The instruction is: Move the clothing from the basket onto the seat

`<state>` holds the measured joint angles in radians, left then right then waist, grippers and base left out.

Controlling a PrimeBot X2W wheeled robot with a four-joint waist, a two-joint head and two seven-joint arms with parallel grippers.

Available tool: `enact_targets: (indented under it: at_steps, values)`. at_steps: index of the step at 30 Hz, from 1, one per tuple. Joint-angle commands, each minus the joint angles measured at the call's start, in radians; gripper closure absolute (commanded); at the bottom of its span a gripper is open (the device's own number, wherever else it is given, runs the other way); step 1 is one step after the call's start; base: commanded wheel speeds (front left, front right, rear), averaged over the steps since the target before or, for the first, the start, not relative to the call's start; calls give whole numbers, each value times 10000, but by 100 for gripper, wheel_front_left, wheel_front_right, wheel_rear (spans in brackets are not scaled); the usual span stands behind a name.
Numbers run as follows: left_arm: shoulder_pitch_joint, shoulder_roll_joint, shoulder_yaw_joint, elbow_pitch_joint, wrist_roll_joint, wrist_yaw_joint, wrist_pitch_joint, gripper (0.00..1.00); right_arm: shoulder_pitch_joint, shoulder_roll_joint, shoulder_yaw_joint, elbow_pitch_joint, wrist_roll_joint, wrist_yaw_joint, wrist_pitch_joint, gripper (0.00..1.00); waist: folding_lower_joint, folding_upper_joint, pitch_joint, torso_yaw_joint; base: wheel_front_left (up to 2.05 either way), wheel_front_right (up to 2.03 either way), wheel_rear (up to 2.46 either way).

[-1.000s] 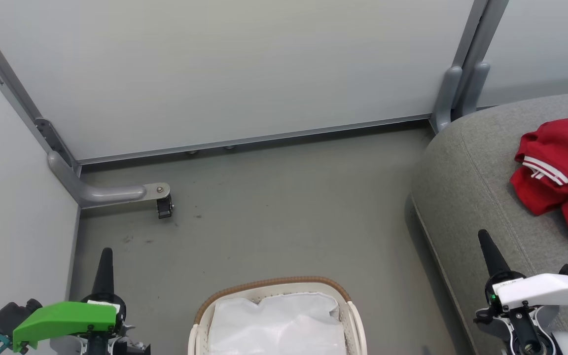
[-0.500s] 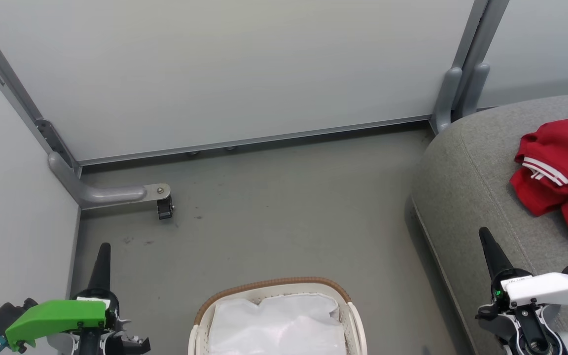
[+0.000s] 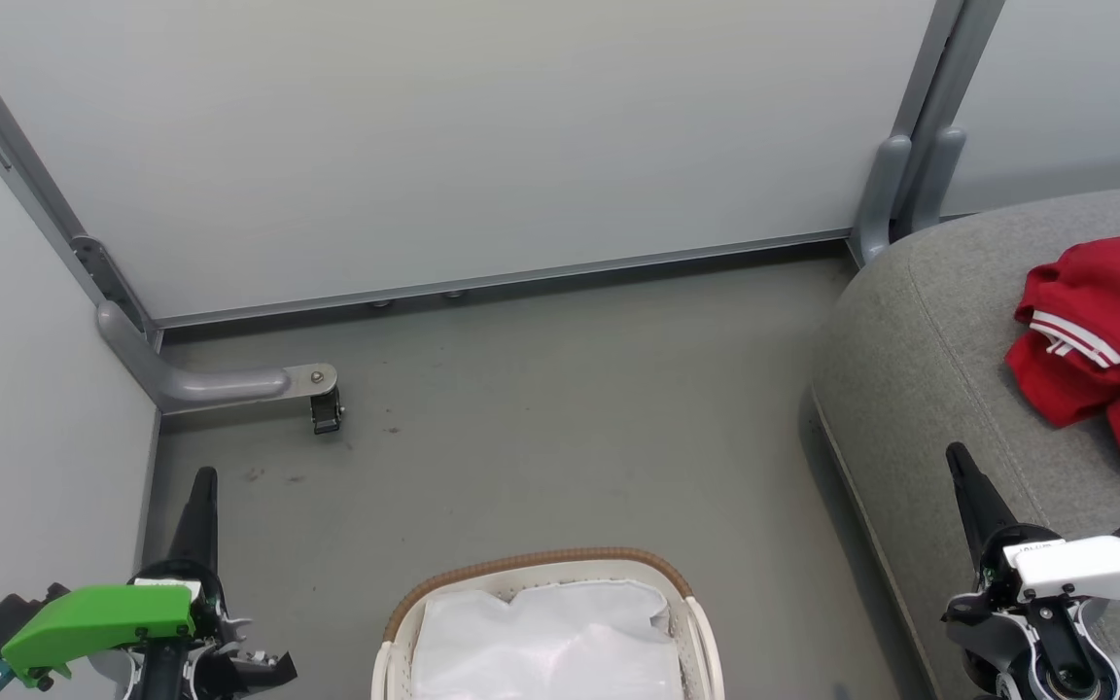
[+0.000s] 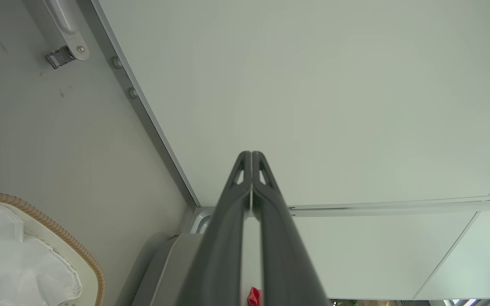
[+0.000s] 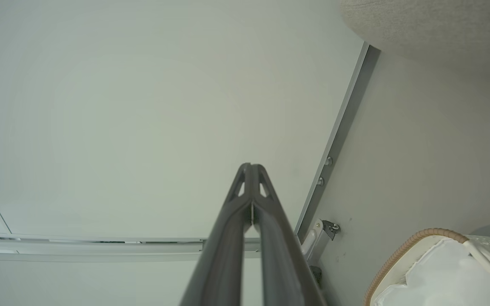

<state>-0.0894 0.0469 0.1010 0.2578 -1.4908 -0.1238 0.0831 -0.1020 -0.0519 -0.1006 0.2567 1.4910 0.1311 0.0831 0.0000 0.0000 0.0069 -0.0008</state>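
Late stage, seemingly complete: clothing [image 3: 1100,321] lies on the seat [image 3: 920,369] at far right, the near basket [image 3: 541,562] holds a liner [image 3: 550,632] with no red visible, and the left end effector [image 3: 205,478] and right end effector [image 3: 957,455] hang pressed together, empty.

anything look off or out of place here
Nothing stands out. The clothing lies rumpled on the seat, and the basket stands upright on the floor with its white liner showing. The left gripper and right gripper are shut and hold nothing. The floor has a few faint scuffs.
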Motion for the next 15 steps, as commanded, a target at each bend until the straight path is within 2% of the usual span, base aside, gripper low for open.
enact_targets:
  at_steps: [1,15]
  values:
    - [-195,55,66,-87,-202,-59,66,100,-106,-16,-56,-74,204,-5,68,100,0,0,-3,1,0,0,0]
    - [-270,59,148,-139,-1159,-93,310,100,-100,6,-152,-137,1138,-5,317,100,0,0,-33,7,0,0,0]
